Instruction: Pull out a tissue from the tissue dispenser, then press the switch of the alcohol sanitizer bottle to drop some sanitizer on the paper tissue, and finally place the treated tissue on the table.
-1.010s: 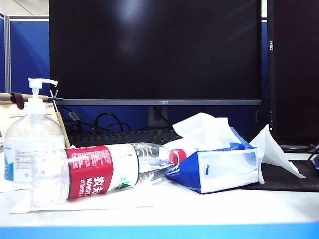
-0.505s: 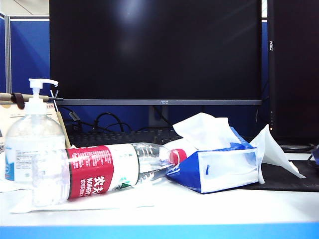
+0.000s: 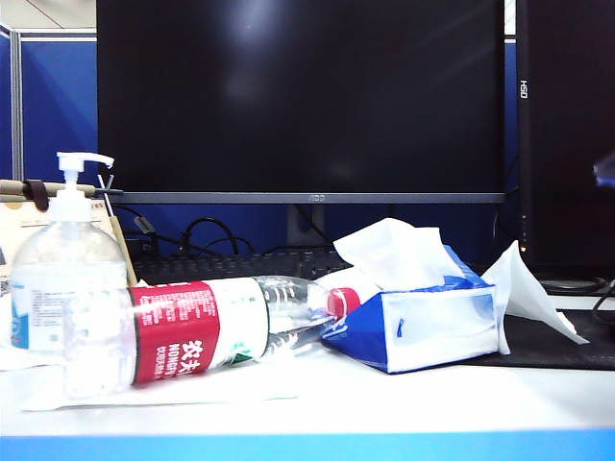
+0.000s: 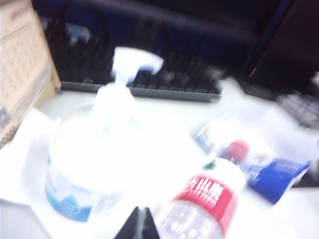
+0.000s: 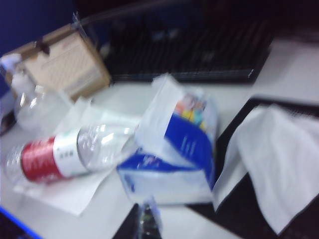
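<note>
The clear alcohol sanitizer bottle (image 3: 67,288) stands at the table's (image 3: 384,408) left, its white pump switch (image 3: 82,163) on top. The blue-and-white tissue dispenser (image 3: 423,322) lies right of centre with a white tuft sticking up. The tissue (image 3: 527,288) rests peaked on the black mat beside the dispenser. My left gripper (image 4: 139,225) is shut and empty, hovering back from the sanitizer bottle (image 4: 94,159) and its switch (image 4: 134,62). Shut with nothing in it, my right gripper (image 5: 147,221) hangs in front of the tissue dispenser (image 5: 184,144), with the tissue (image 5: 276,159) off to one side. A bluish blur (image 3: 605,168) at the exterior view's right edge belongs to the right arm.
A red-labelled water bottle (image 3: 221,331) lies on its side on a flat white sheet (image 3: 163,389) between sanitizer and dispenser. A black mat (image 3: 567,351) covers the right of the table. Keyboard (image 3: 231,264), monitor (image 3: 298,96) and a desk calendar (image 5: 65,67) stand behind.
The blurred part of the right arm at the exterior view's right edge has risen from mat level to mid-height. Bottles, dispenser and tissue have not moved.
</note>
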Controlling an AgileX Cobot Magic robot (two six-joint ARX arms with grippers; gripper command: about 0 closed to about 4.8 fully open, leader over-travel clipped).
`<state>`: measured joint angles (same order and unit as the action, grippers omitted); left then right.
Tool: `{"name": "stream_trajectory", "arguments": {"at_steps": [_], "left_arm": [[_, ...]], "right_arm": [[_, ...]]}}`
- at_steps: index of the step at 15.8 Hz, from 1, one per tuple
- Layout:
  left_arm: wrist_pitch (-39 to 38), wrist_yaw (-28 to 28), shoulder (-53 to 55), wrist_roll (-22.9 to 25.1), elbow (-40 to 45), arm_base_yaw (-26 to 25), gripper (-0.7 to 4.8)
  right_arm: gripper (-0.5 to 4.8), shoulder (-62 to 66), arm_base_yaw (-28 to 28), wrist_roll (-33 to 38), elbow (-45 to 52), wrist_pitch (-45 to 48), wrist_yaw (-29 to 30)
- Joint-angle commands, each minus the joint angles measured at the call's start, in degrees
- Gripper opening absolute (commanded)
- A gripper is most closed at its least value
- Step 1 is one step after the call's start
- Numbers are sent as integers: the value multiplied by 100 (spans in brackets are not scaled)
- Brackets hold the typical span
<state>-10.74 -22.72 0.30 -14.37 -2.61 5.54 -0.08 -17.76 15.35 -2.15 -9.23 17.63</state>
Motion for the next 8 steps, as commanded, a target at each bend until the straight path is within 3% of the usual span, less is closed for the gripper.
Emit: {"name": "stream_trajectory", "arguments": {"at_steps": [1, 3, 8], "left_arm": [[17, 101, 15, -155, 61, 7, -5], [-205, 44, 24, -437, 61, 11, -5], [-205, 85, 15, -426, 63, 7, -5]], "right_arm": [[-5, 22, 0, 4, -9, -142, -2], [-5, 22, -2, 11, -9, -428, 74], [-5, 22, 2, 304, -9, -577, 52]]}}
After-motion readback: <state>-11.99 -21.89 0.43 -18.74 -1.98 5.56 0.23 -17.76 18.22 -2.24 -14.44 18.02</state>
